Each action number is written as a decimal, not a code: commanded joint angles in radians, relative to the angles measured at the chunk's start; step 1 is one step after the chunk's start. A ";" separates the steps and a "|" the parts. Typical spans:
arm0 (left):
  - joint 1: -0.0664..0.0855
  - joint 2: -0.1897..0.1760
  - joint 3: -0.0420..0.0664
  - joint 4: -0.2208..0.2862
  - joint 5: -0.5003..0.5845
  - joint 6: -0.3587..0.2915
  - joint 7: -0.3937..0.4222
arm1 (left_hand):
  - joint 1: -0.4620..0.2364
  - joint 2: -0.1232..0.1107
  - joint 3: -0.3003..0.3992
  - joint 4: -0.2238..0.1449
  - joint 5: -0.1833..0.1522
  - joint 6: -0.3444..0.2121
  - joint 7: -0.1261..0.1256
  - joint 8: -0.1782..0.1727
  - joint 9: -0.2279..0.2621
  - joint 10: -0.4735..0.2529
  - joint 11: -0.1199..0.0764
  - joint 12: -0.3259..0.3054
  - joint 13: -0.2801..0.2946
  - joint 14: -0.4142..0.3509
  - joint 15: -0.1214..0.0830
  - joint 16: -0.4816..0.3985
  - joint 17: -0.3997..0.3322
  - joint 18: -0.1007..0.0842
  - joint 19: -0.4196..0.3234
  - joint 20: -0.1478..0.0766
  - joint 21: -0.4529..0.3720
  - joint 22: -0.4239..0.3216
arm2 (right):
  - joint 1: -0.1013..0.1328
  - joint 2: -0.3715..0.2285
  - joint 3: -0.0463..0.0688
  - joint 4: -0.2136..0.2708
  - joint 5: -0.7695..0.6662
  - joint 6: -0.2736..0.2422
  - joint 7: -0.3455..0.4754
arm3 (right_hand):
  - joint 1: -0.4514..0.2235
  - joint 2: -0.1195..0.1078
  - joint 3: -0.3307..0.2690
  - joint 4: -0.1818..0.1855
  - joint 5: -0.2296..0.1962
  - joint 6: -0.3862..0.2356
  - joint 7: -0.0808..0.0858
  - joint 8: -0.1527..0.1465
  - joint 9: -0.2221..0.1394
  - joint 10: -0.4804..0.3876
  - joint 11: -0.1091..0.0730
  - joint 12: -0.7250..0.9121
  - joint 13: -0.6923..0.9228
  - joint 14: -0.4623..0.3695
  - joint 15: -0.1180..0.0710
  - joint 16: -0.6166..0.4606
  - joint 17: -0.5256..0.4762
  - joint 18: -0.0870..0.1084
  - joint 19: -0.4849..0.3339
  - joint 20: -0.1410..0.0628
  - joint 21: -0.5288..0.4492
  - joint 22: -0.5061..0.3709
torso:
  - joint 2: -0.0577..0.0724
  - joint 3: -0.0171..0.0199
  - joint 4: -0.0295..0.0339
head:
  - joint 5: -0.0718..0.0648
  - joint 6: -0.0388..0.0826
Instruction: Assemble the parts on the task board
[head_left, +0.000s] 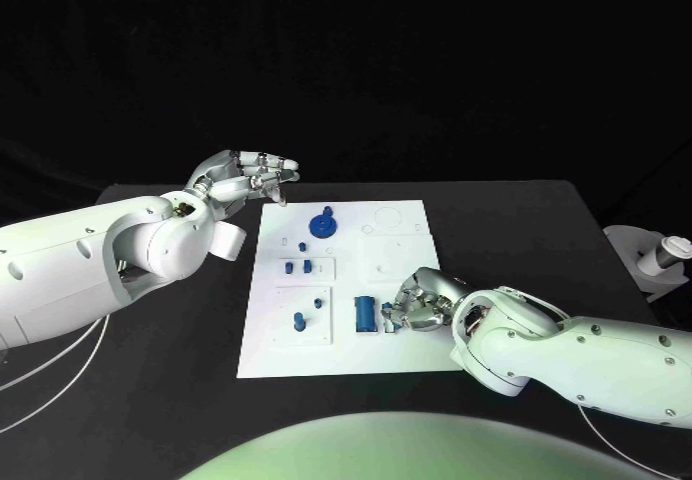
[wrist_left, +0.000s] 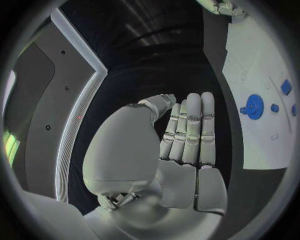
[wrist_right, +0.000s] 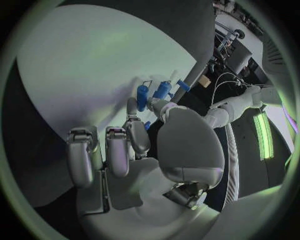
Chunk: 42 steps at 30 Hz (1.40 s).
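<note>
Held above the near right part of the flat white rectangular task board, the silver many-fingered right hand has its fingers curled down beside a blue cylindrical part that stands in a recess of the board. In the head view the fingertips lie just beside that cylinder, possibly touching it; whether they actually grip it I cannot tell. The right wrist view shows the same hand from behind, fingers bent toward the white board, with blue cylindrical pieces just beyond the fingertips, and contact there is also unclear.

The silver left hand hangs above the black table off the far left corner of the board, holding nothing. Its fingers are stretched out and lie close together, which the left wrist view confirms: the fingers are straight and side by side, the palm bare.

On the board, a round blue disc-shaped part with a small knob sits near the far edge, also seen in the left wrist view. Nearer, small blue pegs stand in a raised white block, another small blue peg lies below them, and one more blue peg stands in the near left block, well apart from the cylinder.
</note>
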<state>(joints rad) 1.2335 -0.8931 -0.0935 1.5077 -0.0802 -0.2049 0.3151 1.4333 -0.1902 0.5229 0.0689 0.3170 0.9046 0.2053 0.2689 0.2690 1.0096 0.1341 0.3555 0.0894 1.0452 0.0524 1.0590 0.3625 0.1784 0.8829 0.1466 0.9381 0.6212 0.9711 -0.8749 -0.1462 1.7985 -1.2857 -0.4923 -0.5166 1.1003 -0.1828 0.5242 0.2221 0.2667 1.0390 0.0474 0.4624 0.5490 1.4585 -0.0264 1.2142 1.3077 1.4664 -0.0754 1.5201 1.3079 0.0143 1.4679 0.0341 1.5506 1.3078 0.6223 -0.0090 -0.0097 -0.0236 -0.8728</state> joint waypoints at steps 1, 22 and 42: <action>0.001 0.001 0.001 0.003 -0.003 0.018 0.002 | 0.009 0.003 0.004 -0.004 0.005 -0.007 -0.002 0.004 -0.001 -0.007 -0.002 0.003 -0.001 -0.009 0.000 0.003 -0.001 0.007 0.005 -0.003 0.003 0.001 | -0.003 0.004 -0.002 -0.003 -0.024 0.019 -0.014 | -0.020 0.000 -0.008 0.014 -0.015 0.001 0.003 -0.007 -0.002 0.008 0.003 0.007 0.054 0.083 -0.008 0.006 0.154 -0.011 0.096 -0.006 0.004 0.258 | -0.001 -0.0001 -0.0006 | 0.001 0.000; 0.001 -0.001 0.001 0.004 -0.006 0.024 -0.006 | 0.008 0.004 0.005 -0.003 0.005 -0.007 -0.001 0.004 -0.001 -0.008 -0.001 0.004 -0.002 -0.009 0.000 0.002 -0.001 0.006 0.005 -0.003 0.004 0.002 | -0.003 0.000 -0.002 0.007 -0.065 0.034 -0.024 | -0.083 -0.016 -0.076 0.067 -0.007 0.006 0.004 -0.011 -0.004 0.007 0.005 0.001 0.057 0.083 -0.006 0.005 0.153 -0.009 0.094 -0.005 -0.001 0.257 | 0.000 0.0007 -0.0011 | 0.000 0.000; 0.001 -0.003 0.001 0.004 -0.007 0.026 -0.009 | 0.009 0.005 0.006 -0.004 0.005 -0.008 -0.001 0.005 -0.002 -0.008 -0.001 0.004 -0.002 -0.010 0.000 0.002 -0.002 0.006 0.004 -0.003 0.005 0.002 | -0.004 -0.036 -0.002 0.036 -0.106 0.010 -0.021 | -0.131 -0.015 -0.142 0.070 0.074 0.008 0.002 -0.011 -0.003 0.008 0.003 0.000 0.060 0.083 -0.008 0.005 0.154 -0.010 0.094 -0.006 0.000 0.257 | -0.001 0.0001 -0.0012 | 0.003 0.000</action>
<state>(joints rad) 1.2336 -0.8967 -0.0935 1.5090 -0.0833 -0.1952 0.3042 1.4342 -0.1894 0.5258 0.0660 0.3170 0.9046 0.2053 0.2688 0.2684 1.0096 0.1341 0.3561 0.0886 1.0452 0.0524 1.0591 0.3617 0.1783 0.8829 0.1466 0.9381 0.6220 0.9679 -0.9089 -0.1477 1.8319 -1.3649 -0.4824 -0.5358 0.9800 -0.1958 0.3885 0.2905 0.3367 1.0451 0.0483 0.4541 0.5450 1.4615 -0.0233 1.2174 1.3075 1.4665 -0.0753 1.5201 1.3076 0.0143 1.4678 0.0342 1.5506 1.3074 0.6218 -0.0083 -0.0109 -0.0215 -0.8728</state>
